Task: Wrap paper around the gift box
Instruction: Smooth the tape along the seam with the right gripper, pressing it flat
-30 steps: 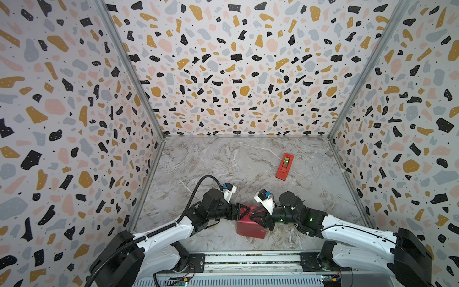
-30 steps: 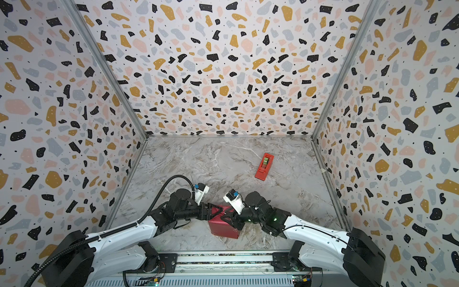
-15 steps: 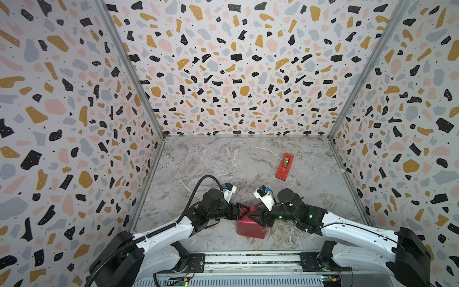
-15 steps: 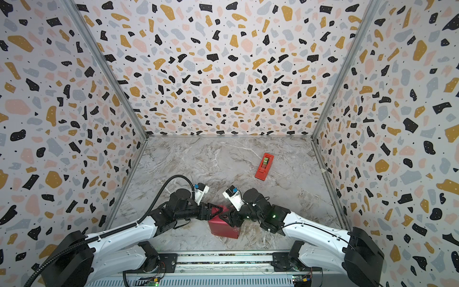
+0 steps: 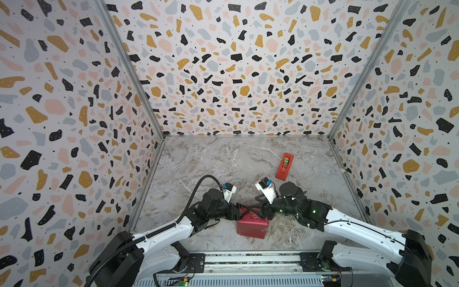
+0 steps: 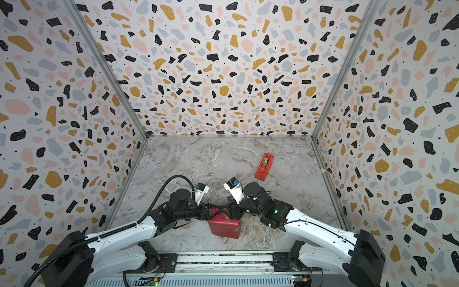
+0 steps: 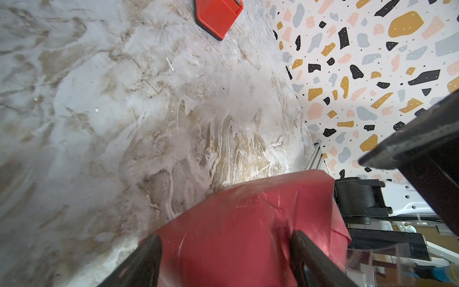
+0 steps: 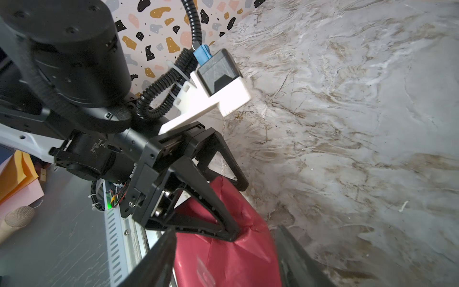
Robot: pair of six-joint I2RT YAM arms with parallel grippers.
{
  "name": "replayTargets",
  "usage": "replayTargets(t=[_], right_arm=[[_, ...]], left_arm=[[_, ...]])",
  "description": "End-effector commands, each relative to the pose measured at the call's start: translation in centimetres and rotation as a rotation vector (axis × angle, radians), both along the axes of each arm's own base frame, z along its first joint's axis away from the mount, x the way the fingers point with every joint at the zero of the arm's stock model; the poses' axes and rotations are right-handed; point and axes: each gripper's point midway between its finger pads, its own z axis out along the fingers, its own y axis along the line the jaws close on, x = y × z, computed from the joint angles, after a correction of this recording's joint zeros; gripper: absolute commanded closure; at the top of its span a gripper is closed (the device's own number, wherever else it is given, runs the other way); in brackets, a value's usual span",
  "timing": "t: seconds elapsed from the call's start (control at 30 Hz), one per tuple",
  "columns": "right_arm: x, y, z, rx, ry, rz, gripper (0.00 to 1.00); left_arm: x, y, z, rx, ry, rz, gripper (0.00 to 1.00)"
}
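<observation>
Gift box (image 5: pixel 252 225) wrapped in red paper (image 6: pixel 224 226), near the front edge of the marble table (image 5: pixel 223 161), between both arms. Left gripper (image 8: pixel 233 211) spread wide across the box's top, fingers pressing creased paper. Right gripper (image 5: pixel 260 211) at the opposite top edge; jaws parted, grasp unclear. Tape dispenser (image 5: pixel 284 166) well apart behind. Open tabletop toward the back wall.

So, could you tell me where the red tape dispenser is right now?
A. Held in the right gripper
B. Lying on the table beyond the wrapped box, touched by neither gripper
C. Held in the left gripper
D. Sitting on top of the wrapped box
B: the dispenser lies on the bare table, apart from the box where both grippers work.
</observation>
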Motion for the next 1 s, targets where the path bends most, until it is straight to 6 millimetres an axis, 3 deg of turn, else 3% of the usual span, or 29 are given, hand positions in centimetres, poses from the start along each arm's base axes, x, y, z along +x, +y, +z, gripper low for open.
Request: replayTargets(t=[0.0,0.23,0.5,0.97], right_arm=[[-1.2,-0.7,0.4,0.008,0.044,0.007,0.49],[-2.9,-1.7,0.6,0.047,0.043,0.017,0.53],[-5.1,-1.0,-1.4,0.037,0.071,0.085,0.73],[-3.5,0.3,-2.2,-0.013,0.070,0.034,0.82]], left_arm=[[-4.1,4.9,-8.1,0.304,0.217,0.008,0.20],[-4.0,5.0,-8.1,0.308,0.213,0.013,0.20],[-4.0,5.0,-8.1,0.312,0.210,0.015,0.20],[-4.0,4.9,-7.9,0.305,0.207,0.010,0.20]])
